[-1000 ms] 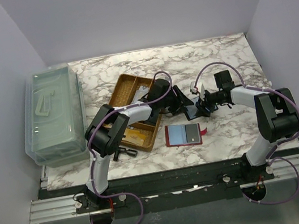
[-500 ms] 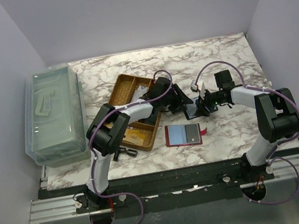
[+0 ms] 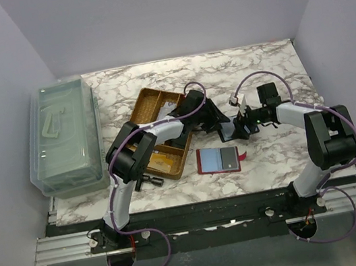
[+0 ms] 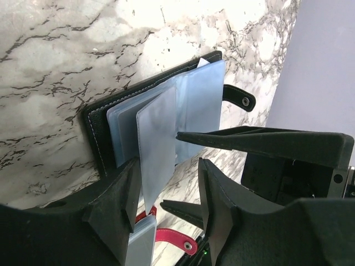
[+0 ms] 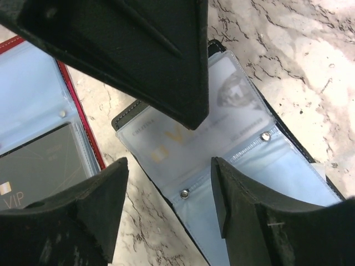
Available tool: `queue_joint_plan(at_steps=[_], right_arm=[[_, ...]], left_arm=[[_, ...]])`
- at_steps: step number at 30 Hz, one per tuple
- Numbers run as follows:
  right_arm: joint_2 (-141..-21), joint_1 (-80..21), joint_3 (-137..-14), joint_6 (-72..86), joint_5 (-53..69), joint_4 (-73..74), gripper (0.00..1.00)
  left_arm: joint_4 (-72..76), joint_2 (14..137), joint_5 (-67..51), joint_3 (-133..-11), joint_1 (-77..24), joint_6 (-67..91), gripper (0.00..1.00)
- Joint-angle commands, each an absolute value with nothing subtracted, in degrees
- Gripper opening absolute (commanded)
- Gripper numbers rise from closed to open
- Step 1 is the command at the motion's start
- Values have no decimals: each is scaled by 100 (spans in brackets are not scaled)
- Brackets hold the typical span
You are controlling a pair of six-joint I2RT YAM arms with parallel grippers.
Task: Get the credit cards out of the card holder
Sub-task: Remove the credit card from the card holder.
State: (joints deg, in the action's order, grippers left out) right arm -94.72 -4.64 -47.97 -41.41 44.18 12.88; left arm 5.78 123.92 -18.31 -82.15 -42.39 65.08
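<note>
A black card holder (image 3: 232,131) lies open on the marble table between my two grippers. In the left wrist view its clear sleeves (image 4: 188,111) fan out from the black cover (image 4: 97,130). My left gripper (image 4: 168,166) is open, with one loose sleeve leaf (image 4: 158,144) standing between its jaws by the left finger. My right gripper (image 5: 169,163) is open over a sleeve that holds a pale card with a gold chip (image 5: 183,138). From above, the left gripper (image 3: 221,122) and the right gripper (image 3: 243,124) face each other across the holder.
A red card holder (image 3: 218,160) lies open in front with a dark VIP card (image 5: 39,166) in it. A wicker tray (image 3: 153,110) sits left of the grippers. A clear plastic box (image 3: 62,135) stands at the far left.
My left gripper has edged slightly right and back toward the black holder. The right gripper and the holder have barely shifted.
</note>
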Motion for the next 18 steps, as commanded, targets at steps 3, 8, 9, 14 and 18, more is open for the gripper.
queue_joint_plan(at_steps=[3,8,9,14,18], right_arm=[[-9080,-146,-4891,-3580,4929,1542,72],[-8903,264,-5187,-3135,5426,2235,73],[-8889,374,-5226,-2923,5574,2289,72],[-9115,816,-5290,-1654,6118,2317,69],[-9567,820,-5320,-1403,6751,2484,68]], left_arm=[[608,12465,-2057,-8577,-4266,6270,49],[790,12532,-2264,-8725,-4288,6265,49],[817,12560,-2304,-8768,-4299,6268,49],[846,12733,-2472,-9010,-4340,6286,49],[844,12898,-2541,-9209,-4399,6322,49]])
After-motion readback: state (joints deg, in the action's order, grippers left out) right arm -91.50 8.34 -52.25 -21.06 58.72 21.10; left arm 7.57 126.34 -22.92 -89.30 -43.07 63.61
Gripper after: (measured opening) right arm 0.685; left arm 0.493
